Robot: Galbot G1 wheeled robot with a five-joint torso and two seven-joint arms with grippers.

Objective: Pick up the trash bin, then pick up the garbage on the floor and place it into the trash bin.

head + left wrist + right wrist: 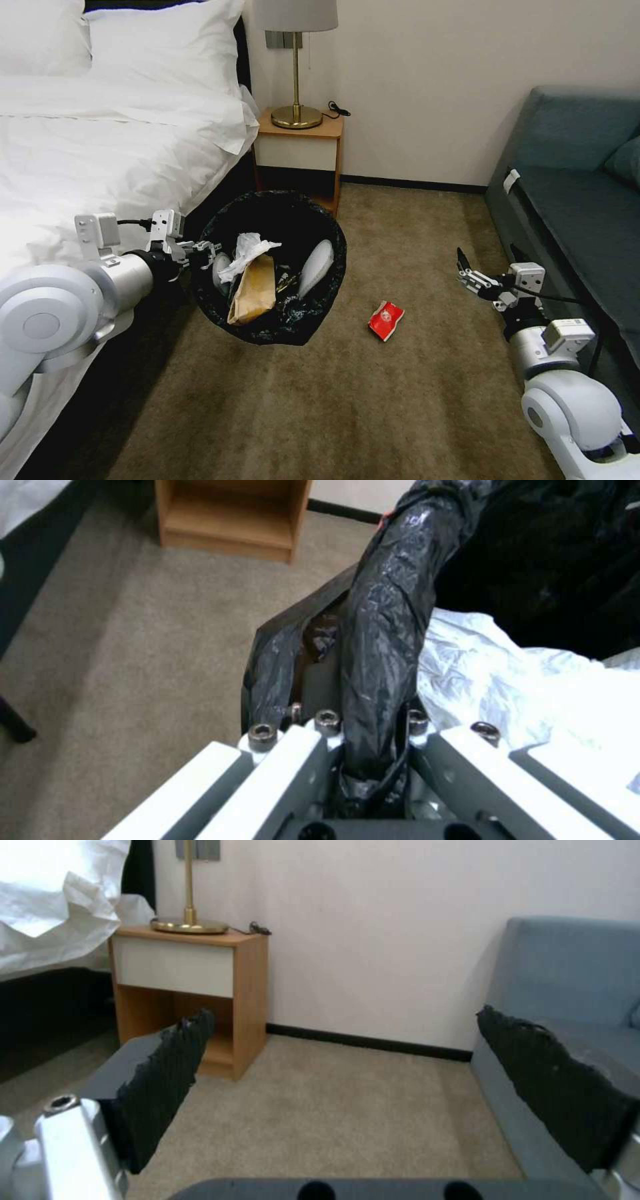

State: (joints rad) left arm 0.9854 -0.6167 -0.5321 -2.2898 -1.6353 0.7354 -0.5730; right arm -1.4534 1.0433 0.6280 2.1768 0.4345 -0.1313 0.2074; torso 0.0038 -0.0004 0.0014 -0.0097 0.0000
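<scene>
Low in the frame's middle, the red packet (386,320) lies on the carpet (347,400), between the trash bin (270,267) clamped by the left gripper (200,253) and the nearer, spread-fingered right gripper (470,272).

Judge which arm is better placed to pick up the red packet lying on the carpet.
Right. The right hand is open, holds nothing and hangs over the floor close to the red packet. The left hand is shut on the trash bin rim, holding it up.
</scene>
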